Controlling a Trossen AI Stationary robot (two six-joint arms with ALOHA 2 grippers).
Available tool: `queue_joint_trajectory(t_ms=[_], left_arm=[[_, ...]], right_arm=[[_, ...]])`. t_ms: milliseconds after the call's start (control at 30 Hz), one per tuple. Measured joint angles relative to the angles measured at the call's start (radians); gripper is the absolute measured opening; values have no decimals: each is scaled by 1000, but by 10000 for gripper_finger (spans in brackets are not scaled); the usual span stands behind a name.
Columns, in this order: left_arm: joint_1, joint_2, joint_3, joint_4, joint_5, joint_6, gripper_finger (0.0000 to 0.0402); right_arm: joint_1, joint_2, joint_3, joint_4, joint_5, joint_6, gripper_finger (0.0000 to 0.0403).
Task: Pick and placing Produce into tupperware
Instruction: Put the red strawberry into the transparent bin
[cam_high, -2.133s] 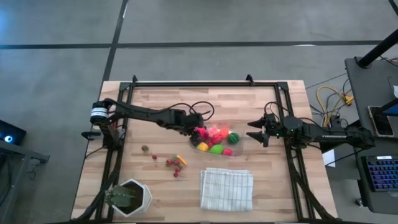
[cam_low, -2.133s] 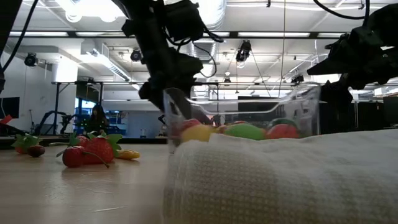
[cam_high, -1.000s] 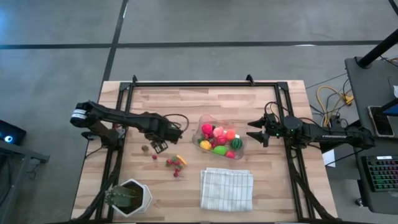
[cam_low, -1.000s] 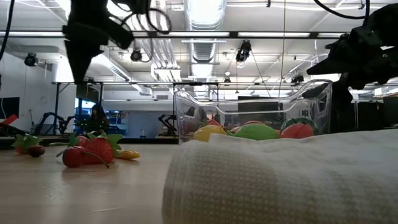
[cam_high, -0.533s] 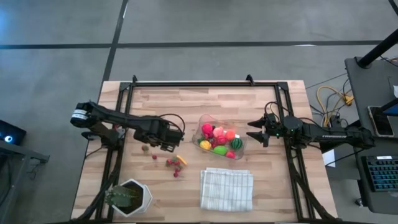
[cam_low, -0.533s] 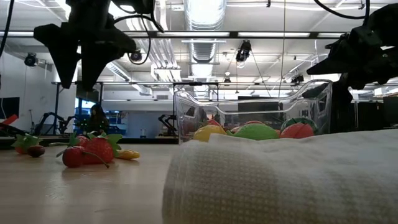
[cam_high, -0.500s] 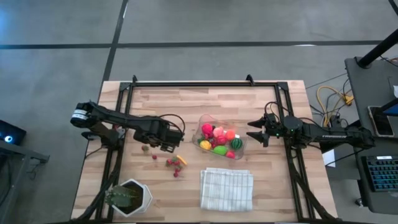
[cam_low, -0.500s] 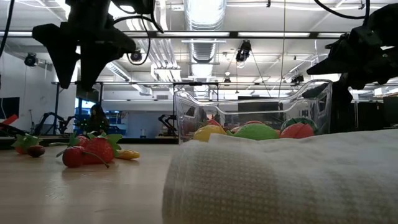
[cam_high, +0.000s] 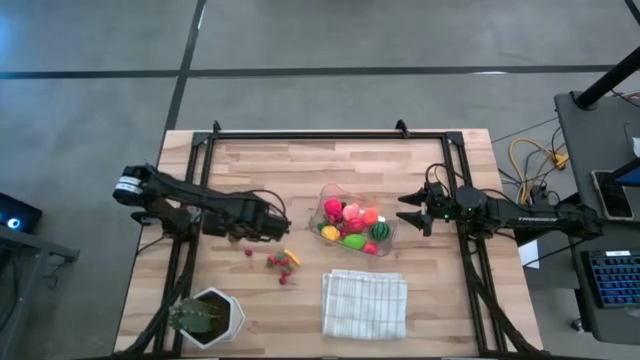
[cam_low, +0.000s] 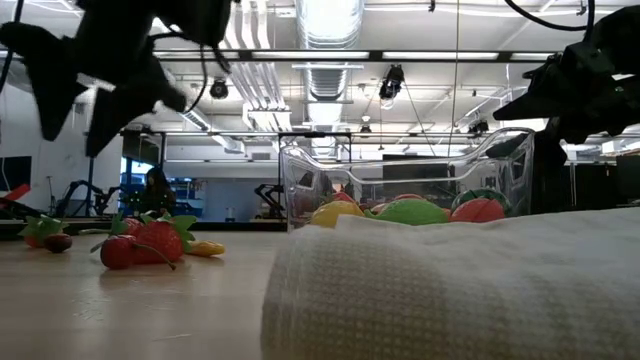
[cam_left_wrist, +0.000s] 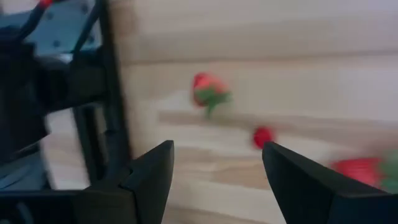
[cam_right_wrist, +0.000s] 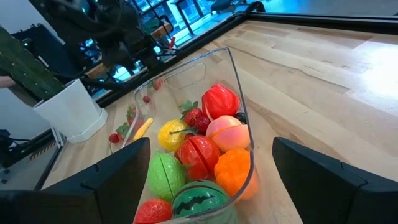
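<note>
Tupperware long axis diagonal, produce inside.

One camera hangs above and looks straight down on the whole wooden table, while a second sits at table-top height behind the folded white cloth, facing level across it into the room. Each wrist camera looks out past its own fingers — the left close over bare wood and scattered berries, the right toward the tupperware. All but the left wrist view share that tupperware.
</note>
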Motion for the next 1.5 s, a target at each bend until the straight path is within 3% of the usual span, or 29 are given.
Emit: queue_joint_trajectory(t_ms=[367, 533, 733, 1133, 1500], left_arm=[[-21, 4, -130, 38, 22, 30, 231], [-21, 4, -219, 177, 58, -9, 231], [-21, 4, -305, 349, 58, -163, 231], [-21, 1, -324, 344, 56, -335, 231], [-19, 1, -334, 270, 0, -370, 231]], right_arm=[[0, 0, 0, 0, 0, 0, 329], [0, 0, 0, 0, 0, 0, 329], [0, 0, 0, 0, 0, 0, 329], [0, 0, 0, 0, 0, 0, 329], [0, 0, 0, 0, 0, 0, 329]])
